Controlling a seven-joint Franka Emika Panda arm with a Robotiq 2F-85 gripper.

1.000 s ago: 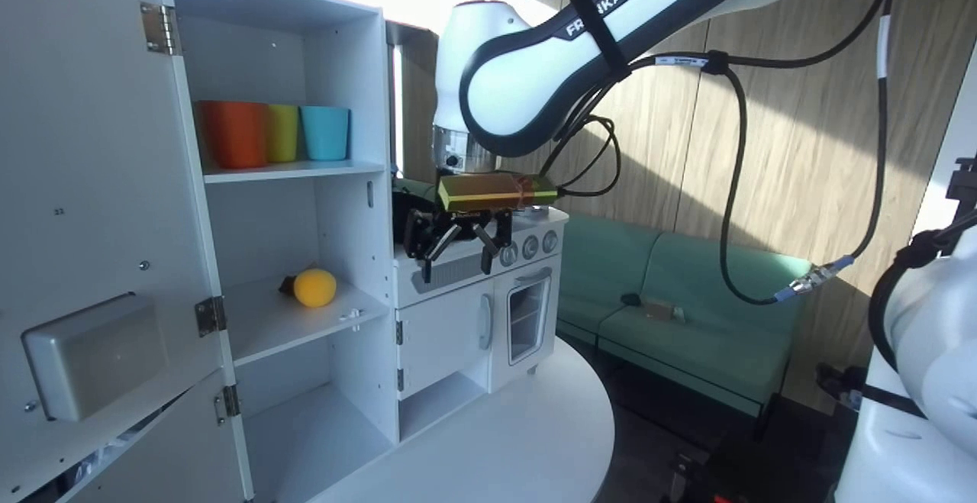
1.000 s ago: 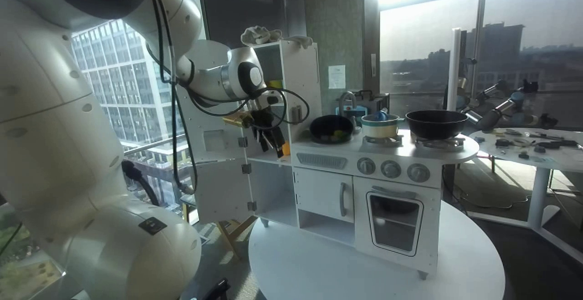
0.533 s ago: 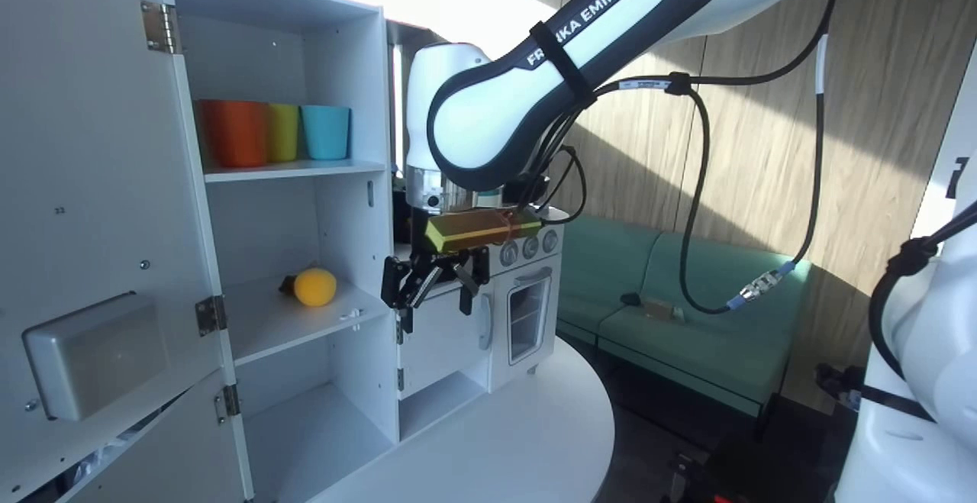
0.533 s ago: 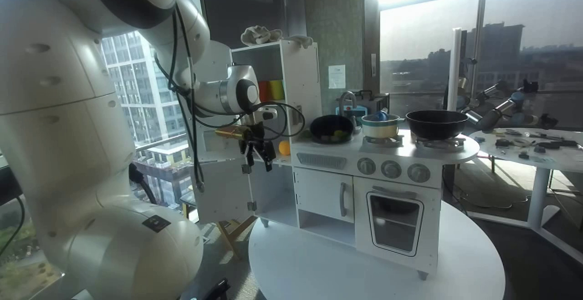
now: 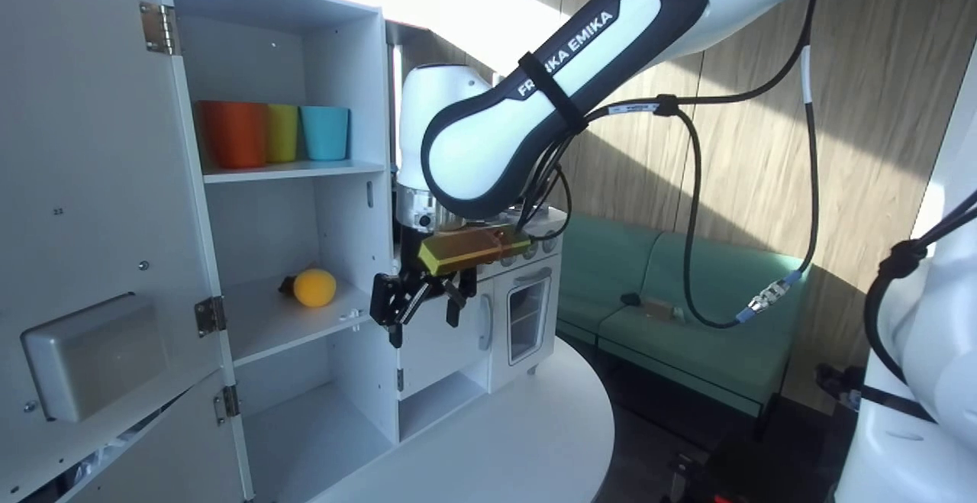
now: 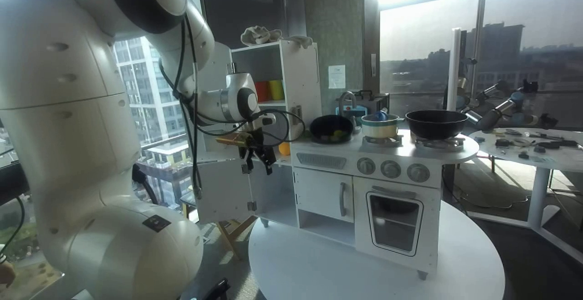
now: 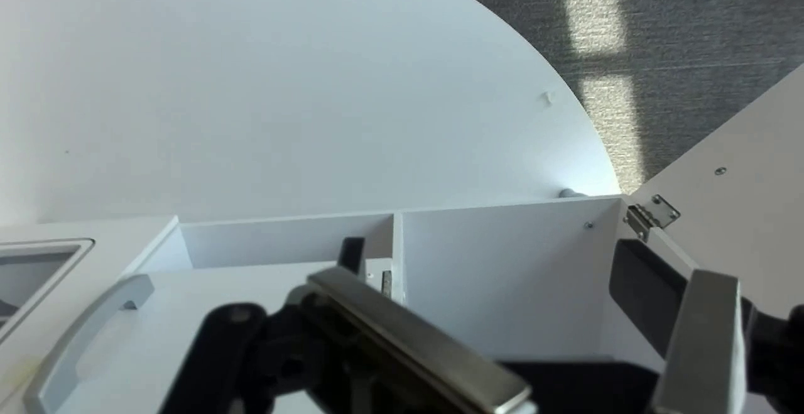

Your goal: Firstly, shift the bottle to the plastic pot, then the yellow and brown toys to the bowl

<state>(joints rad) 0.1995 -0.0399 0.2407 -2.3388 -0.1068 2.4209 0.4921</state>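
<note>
One tall white cabinet (image 5: 267, 217), with a counter (image 6: 354, 148) beside it and a middle shelf (image 5: 267, 325) inside it, stands before the fingers (image 7: 700, 338), which are spread wide just outside the cabinet, holding nothing; they look low enough that reaching straight in could strike the shelf or the cabinet's side wall (image 5: 343, 236). Beside the cabinet is the black bowl (image 6: 328, 122) and, farther from the cabinet, the pale pot (image 6: 380, 130) with the blue bottle (image 6: 380, 116) already inside. On the cabinet's shelf, the yellow toy (image 5: 314, 288), being round, could roll if nudged and push the small brown toy (image 5: 287, 285) beside it deeper.
</note>
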